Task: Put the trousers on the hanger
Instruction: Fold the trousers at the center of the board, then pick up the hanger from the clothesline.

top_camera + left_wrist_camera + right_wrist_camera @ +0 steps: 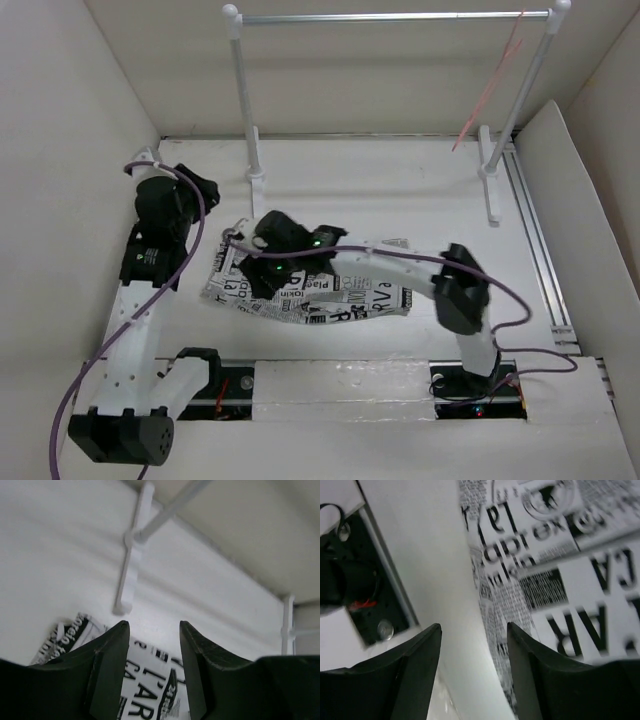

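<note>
The trousers (340,298), white with black newspaper print, lie crumpled flat on the table at the centre. The thin pink hanger (490,85) hangs from the right end of the rack's crossbar, far from both grippers. My right gripper (255,278) reaches left over the trousers' left end. In the right wrist view it (472,626) is open, with the edge of the trousers (560,580) below and between the fingers. My left gripper (205,190) is raised to the left of the trousers. It (152,625) is open and empty, with the trousers (145,690) below.
The white-posted rack with a silver crossbar (390,17) stands at the back, and its left foot (127,580) shows in the left wrist view. White walls enclose the table. A metal rail (540,250) runs along the right side. A dark slot (370,605) lies at the near edge.
</note>
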